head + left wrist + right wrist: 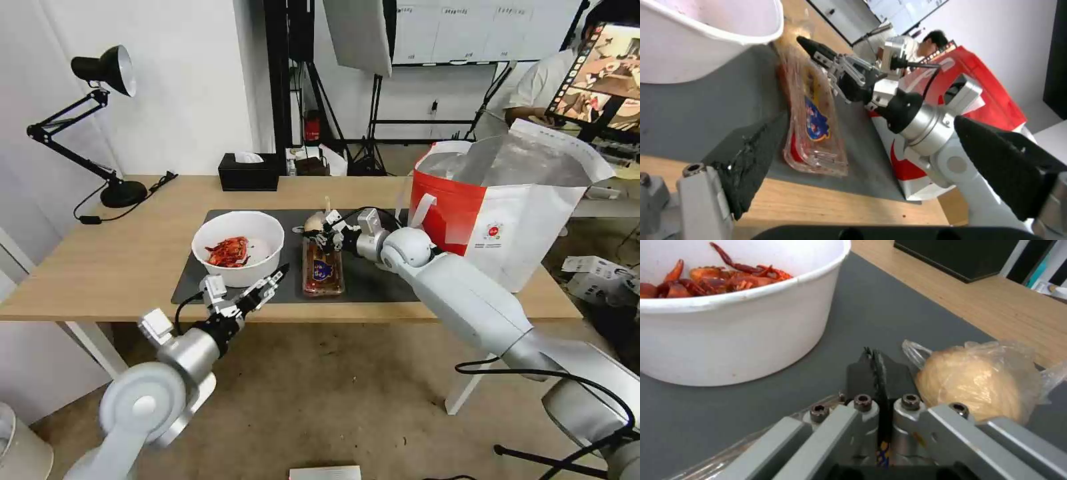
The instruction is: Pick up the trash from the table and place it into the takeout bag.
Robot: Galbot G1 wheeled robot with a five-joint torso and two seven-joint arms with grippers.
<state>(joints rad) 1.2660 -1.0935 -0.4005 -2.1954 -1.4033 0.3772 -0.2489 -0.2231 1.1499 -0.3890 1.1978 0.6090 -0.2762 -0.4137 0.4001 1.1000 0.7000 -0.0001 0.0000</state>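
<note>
The light-wood table [120,260] bears a dark grey mat [373,280]. At its right end stands the foil-lined red-and-white takeout bag [493,220]. On the mat sit a smooth white round bowl [238,248] of red scraps, a glossy clear clamshell tray [323,270] and a knotted bag with a beige lump [978,380]. The right gripper [876,366], fingers pressed together, clamps the tray's far end. The left gripper [267,285] hovers at the table's near edge, fingers spread, empty.

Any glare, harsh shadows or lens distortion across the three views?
Head view: wide-angle stretch toward the corners; the takeout bag foil lining throws bright patches. Left wrist view: the bowl wall is nearly washed out. Right wrist view: even light, with soft shadow under the bowl on the mat.
</note>
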